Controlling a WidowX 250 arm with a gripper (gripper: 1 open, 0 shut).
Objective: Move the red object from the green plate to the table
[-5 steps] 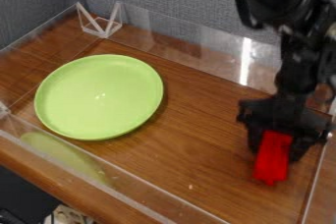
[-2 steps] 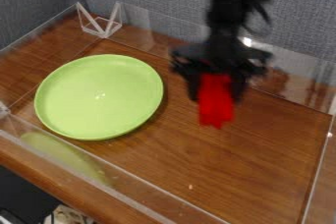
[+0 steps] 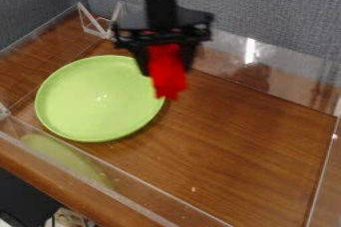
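One black claw (image 3: 166, 47) seems clamped on the bright red rectangular block (image 3: 168, 72), above the right edge of the round lime-green plate (image 3: 99, 99). Carrying seems in hand; next needs lowering onto the glossy reddish-brown wooden table (image 3: 240, 136), beyond that edge

white wire frame (image 3: 99, 22), gray speckled partition (image 3: 273, 7), dangling cable (image 3: 56, 217)

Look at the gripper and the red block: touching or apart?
Touching. The camera view shows the red block hanging below the dark gripper, its top end tucked up between the jaws, with nothing else holding it up.
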